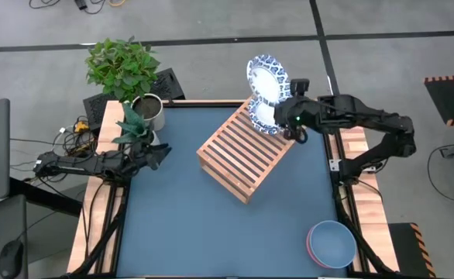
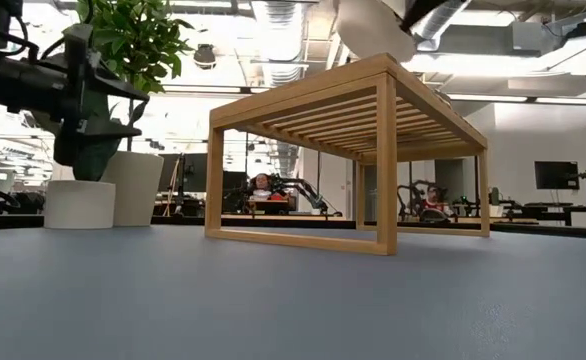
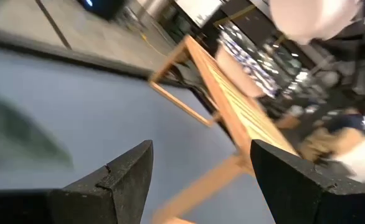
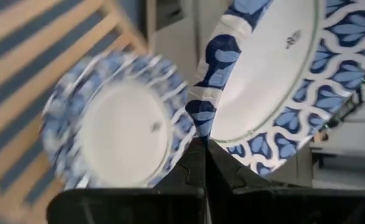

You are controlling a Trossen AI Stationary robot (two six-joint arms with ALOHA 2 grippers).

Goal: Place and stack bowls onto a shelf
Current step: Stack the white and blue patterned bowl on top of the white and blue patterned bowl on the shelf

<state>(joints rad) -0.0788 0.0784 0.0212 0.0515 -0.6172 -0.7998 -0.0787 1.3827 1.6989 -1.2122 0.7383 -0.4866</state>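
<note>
My right gripper [image 1: 294, 124] is shut on a blue-and-white patterned bowl [image 1: 267, 76], which stands tilted on edge above the far right corner of the wooden shelf [image 1: 245, 151]. A second patterned bowl [image 4: 123, 134] rests base-down on the slats at that corner, partly under the held one. The held bowl's white underside [image 2: 373, 25] shows above the shelf in the low view. A blue bowl [image 1: 331, 242] sits stacked in a pink-red bowl at the table's near right corner. My left gripper [image 1: 163, 155] waits open, left of the shelf. My right gripper pinches the patterned bowl's rim [image 4: 198, 115] between its two fingers, one on the inner face and one on the outer. The fingers point steeply down from above. The bowl is lifted clear, tilted steeply with its open side facing upward in the high view.
A potted plant [image 1: 126, 74] in a white pot [image 1: 148, 108] stands at the far left corner, near my left arm. Bare blue tabletop [image 1: 211, 232] lies near and left of the shelf. The room beyond shows desks and seated people.
</note>
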